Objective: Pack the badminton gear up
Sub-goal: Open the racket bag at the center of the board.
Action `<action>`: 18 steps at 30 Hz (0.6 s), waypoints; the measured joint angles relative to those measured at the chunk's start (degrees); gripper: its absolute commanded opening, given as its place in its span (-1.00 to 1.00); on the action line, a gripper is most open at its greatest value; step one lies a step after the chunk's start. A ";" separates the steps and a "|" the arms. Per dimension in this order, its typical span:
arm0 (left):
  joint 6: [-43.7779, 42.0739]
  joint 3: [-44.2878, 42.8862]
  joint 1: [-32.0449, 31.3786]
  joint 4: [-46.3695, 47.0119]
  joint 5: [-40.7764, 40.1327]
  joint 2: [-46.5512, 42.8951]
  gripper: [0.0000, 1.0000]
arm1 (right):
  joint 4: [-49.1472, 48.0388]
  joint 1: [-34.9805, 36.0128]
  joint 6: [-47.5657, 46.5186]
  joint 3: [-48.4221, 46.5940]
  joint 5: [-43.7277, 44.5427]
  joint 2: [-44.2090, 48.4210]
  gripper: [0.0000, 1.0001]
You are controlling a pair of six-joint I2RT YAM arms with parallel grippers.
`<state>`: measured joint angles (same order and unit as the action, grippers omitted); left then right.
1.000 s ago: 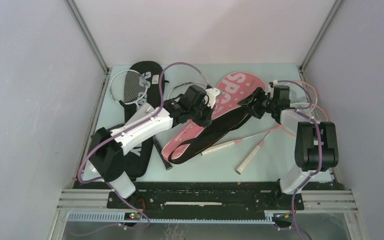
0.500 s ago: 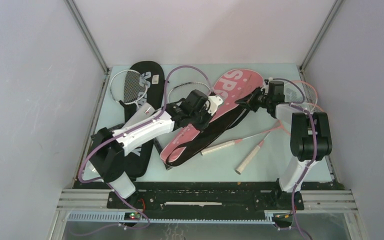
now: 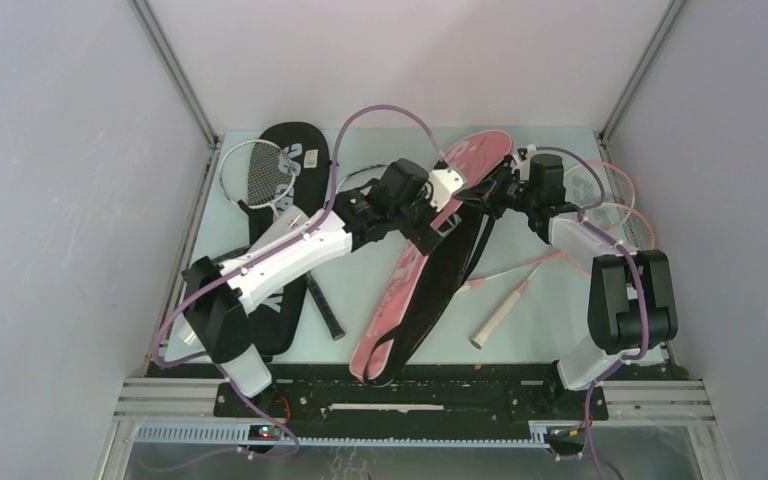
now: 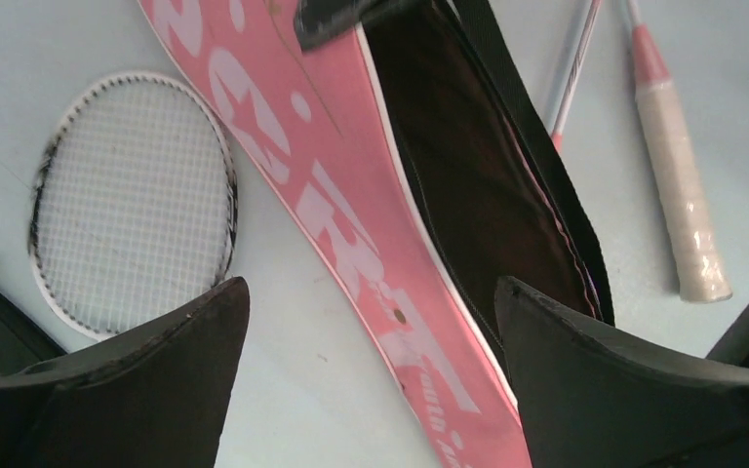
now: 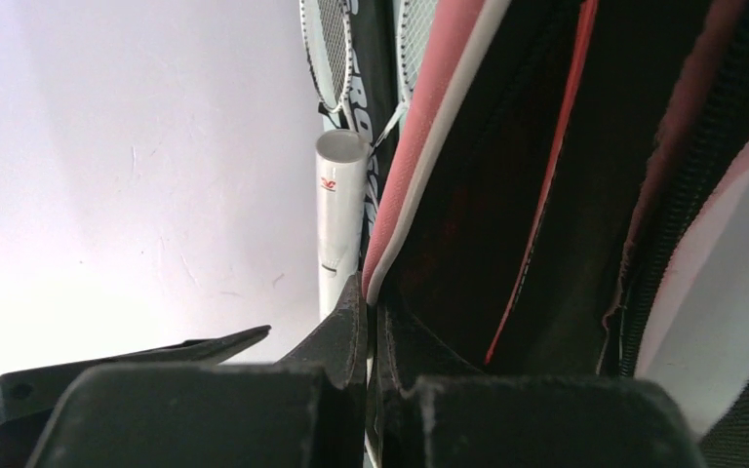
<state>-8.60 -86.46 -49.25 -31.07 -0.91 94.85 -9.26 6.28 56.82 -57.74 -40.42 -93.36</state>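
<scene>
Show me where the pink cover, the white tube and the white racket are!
pink cover [image 4: 346,224], left wrist view, on its pink lettered face.
white tube [image 5: 340,200], right wrist view, on its side below the round end.
white racket [image 4: 132,200], left wrist view, on the strings of its head.

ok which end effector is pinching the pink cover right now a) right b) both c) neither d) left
a: the right end effector is shut on the edge of the pink cover, while the left end effector hangs open above it.
</scene>
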 measured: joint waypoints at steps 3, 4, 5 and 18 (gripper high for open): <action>0.15 -4.13 -0.74 -0.24 -1.01 2.32 0.98 | 0.04 0.63 0.61 0.13 -0.17 0.81 -1.00; 0.22 -5.05 -1.01 -0.22 -1.27 3.02 0.98 | 0.04 0.83 0.79 0.28 -0.17 1.16 -1.00; 0.39 -5.79 -1.27 -0.26 -1.57 3.74 0.97 | 0.11 0.90 0.83 0.42 -0.17 1.46 -1.00; 3.74 -7.78 -2.45 -1.11 -5.73 11.02 0.50 | 1.18 1.70 0.74 0.85 -0.39 3.19 -1.00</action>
<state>-4.86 -94.24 -51.70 -32.18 -6.63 105.86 -8.08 7.99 57.56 -56.88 -40.82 -90.17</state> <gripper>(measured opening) 0.826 0.017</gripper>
